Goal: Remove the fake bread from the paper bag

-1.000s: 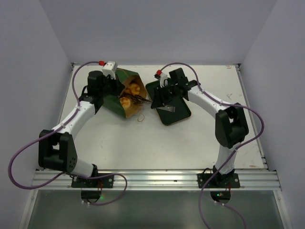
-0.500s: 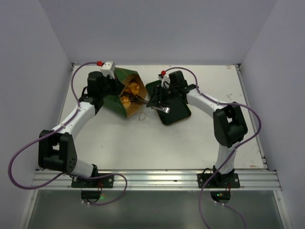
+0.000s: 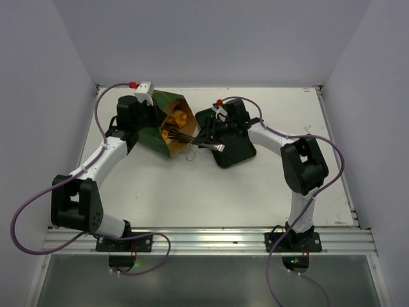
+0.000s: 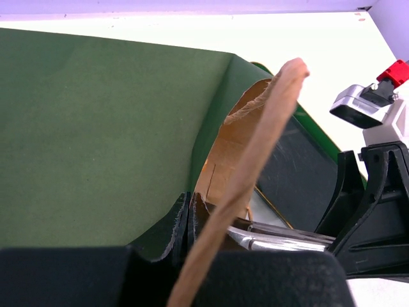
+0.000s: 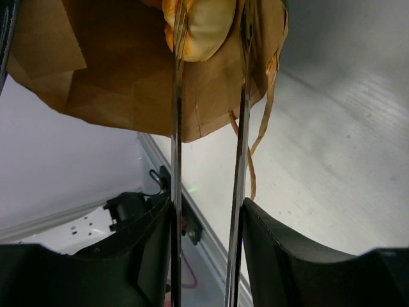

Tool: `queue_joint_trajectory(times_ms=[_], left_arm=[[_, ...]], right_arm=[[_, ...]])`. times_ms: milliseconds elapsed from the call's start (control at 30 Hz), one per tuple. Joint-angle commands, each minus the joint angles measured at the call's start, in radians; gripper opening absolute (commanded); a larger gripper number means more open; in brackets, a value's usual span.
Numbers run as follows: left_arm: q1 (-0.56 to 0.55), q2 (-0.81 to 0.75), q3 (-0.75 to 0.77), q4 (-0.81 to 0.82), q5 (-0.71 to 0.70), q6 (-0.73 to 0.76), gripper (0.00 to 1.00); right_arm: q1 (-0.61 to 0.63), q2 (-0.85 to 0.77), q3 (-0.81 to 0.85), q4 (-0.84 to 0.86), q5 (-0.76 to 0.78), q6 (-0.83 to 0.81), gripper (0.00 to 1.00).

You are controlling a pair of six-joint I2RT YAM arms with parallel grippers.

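The paper bag (image 3: 150, 134) lies on its side at upper centre-left, its mouth facing right, the only way in. The left gripper (image 4: 190, 220) clamps its rim. The right gripper (image 3: 177, 134) holds metal tongs that reach into that mouth, astride the fake bread (image 5: 204, 19), with a cord handle (image 5: 255, 147) dangling beside. The tray (image 3: 236, 150) crowds the right approach; bare table (image 3: 211, 192) lies open below.

Lab robot cell: white table (image 3: 192, 192), plain walls (image 3: 211, 38), aluminium rail (image 3: 211, 242).
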Motion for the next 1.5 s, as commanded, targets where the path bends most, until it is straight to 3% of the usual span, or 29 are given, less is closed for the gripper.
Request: queue_joint_trajectory(times_ms=[0, 967, 1100, 1300, 1467], left_arm=[[0.001, -0.050, 0.009, 0.082, 0.004, -0.029, 0.00], [0.001, -0.069, 0.001, 0.094, 0.050, -0.031, 0.00], [0.001, -0.073, -0.005, 0.094, 0.054, -0.031, 0.00], [0.001, -0.095, -0.031, 0.091, 0.054, -0.019, 0.00], [0.001, -0.109, -0.056, 0.089, 0.042, -0.009, 0.00]], right_arm=[[0.006, -0.015, -0.022, 0.124, -0.067, 0.101, 0.49], [0.006, 0.071, -0.083, 0.360, -0.124, 0.345, 0.51], [0.006, 0.089, -0.085, 0.389, -0.129, 0.376, 0.45], [-0.003, 0.091, -0.105, 0.417, -0.136, 0.387, 0.19], [-0.035, 0.074, -0.116, 0.437, -0.142, 0.376, 0.06]])
